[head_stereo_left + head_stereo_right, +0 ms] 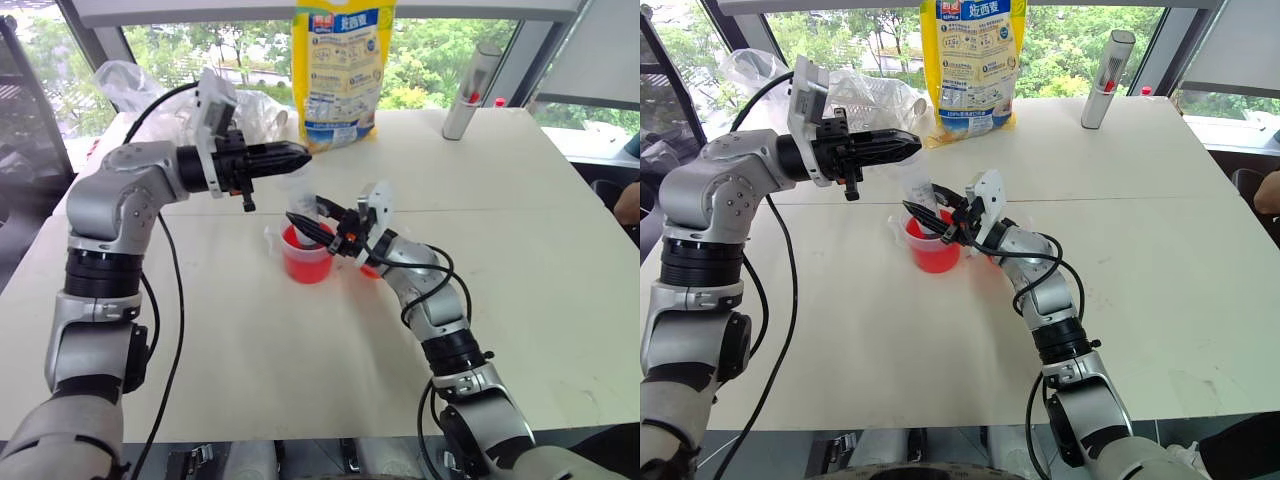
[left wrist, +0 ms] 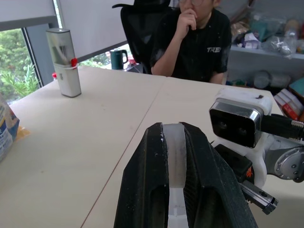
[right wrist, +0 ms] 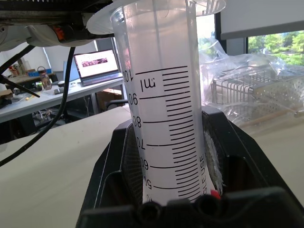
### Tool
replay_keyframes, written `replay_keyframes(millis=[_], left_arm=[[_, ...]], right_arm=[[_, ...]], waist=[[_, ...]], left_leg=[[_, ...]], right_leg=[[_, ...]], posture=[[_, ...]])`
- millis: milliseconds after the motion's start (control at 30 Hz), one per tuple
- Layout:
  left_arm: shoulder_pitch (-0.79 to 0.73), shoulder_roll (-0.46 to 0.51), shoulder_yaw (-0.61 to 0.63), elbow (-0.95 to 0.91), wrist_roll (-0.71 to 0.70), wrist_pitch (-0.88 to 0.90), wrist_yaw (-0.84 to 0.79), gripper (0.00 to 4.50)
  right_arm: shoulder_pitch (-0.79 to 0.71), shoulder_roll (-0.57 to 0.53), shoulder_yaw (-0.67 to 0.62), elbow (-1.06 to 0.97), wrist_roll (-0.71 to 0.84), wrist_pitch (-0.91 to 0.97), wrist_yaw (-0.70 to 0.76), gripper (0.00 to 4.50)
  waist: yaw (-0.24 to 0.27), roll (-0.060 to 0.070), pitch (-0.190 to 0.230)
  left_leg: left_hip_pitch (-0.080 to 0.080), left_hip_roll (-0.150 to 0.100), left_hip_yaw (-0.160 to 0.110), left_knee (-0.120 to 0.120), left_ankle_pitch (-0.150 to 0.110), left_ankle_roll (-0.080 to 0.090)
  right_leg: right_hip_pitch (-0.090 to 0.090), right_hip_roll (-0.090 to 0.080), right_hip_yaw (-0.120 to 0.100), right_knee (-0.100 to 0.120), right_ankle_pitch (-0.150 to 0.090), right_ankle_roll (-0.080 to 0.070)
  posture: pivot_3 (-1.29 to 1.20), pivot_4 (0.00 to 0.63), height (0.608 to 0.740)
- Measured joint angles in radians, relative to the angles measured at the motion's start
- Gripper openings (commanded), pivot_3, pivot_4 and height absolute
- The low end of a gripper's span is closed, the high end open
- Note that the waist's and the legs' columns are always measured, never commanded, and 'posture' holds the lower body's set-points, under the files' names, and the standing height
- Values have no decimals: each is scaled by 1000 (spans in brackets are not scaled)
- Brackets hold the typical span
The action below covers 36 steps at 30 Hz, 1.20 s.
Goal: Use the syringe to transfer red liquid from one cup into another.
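Note:
The syringe (image 1: 299, 193) stands upright with its tip down in the larger handled cup (image 1: 272, 238), which holds red liquid (image 1: 308, 268). My right gripper (image 1: 312, 226) is shut on the clear barrel; its printed marks fill the right wrist view (image 3: 161, 109). My left gripper (image 1: 298, 154) points level across the top of the syringe. In the left wrist view a pale plastic strip, the plunger's end (image 2: 176, 156), is clamped between its shut fingers. The smaller cup (image 1: 371, 270), with some red in it, sits mostly hidden behind my right hand.
At the table's far side stand a yellow bag (image 1: 340, 70), a grey cylinder (image 1: 470, 92) and crumpled clear plastic (image 1: 125, 80). A person (image 2: 194, 42) sits beyond the table's right side, an arm showing at the edge (image 1: 628, 205).

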Motion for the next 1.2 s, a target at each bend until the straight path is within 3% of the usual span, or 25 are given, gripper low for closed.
replay_keyframes(millis=[1200], left_arm=[[-75, -4, -4, 95, 14, -29, -24, 99]], right_arm=[[-8, -17, -9, -10, 8, 41, 0, 1394]], waist=[[0, 0, 0]], left_leg=[[0, 0, 0, 0, 0, 0]], right_leg=[[0, 0, 0, 0, 0, 0]], posture=[[0, 150, 740]])
